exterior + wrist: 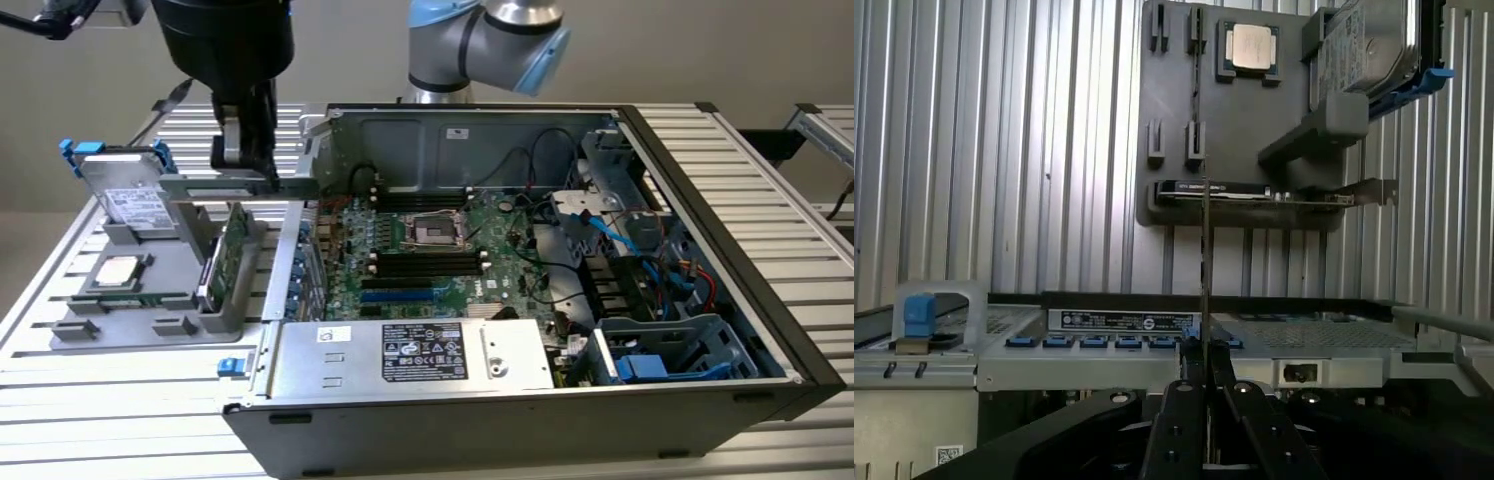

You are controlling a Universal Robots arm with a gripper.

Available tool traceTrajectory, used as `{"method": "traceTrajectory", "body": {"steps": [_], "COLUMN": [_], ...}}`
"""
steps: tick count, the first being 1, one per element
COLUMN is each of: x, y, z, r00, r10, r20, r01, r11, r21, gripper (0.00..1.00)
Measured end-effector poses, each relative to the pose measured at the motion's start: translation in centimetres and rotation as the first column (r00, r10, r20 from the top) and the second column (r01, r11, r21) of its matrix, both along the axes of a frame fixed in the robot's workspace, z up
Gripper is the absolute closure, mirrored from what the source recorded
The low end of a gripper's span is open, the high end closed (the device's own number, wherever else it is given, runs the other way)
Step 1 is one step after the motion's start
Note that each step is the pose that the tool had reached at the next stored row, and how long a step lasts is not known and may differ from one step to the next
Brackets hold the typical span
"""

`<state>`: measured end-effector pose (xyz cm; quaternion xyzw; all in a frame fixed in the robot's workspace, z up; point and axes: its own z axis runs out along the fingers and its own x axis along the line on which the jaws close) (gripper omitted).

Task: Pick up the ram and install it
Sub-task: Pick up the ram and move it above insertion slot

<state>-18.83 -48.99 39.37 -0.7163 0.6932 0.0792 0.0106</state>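
My gripper (1205, 356) is shut on the ram (1205, 260). The ram shows edge-on in the wrist view as a thin dark strip reaching out from between the fingers. In the exterior view the black gripper (250, 162) hangs in the air at the case's left wall, between the grey parts tray (80, 335) and the open computer case (694, 200). The ram is lifted clear of the tray. Black memory slots (424, 262) lie on the green motherboard inside the case, to the exterior view's right of the gripper and lower down.
The tray carries a CPU (118, 270), a hard drive (127, 195) in a blue-handled frame and an upright green expansion card (230, 260). The case's raised walls, power supply (414, 355) and blue cables (627, 235) crowd the motherboard.
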Motion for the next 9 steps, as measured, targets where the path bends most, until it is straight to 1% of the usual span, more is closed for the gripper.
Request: {"method": "traceTrajectory", "body": {"steps": [9], "x": [4.1], "y": [0.00], "z": [0.20], "r00": [1.0000], "r10": [0.000], "r20": [-0.0007], "r01": [0.000], "r11": [1.0000], "r21": [0.0000], "gripper": [0.87]}}
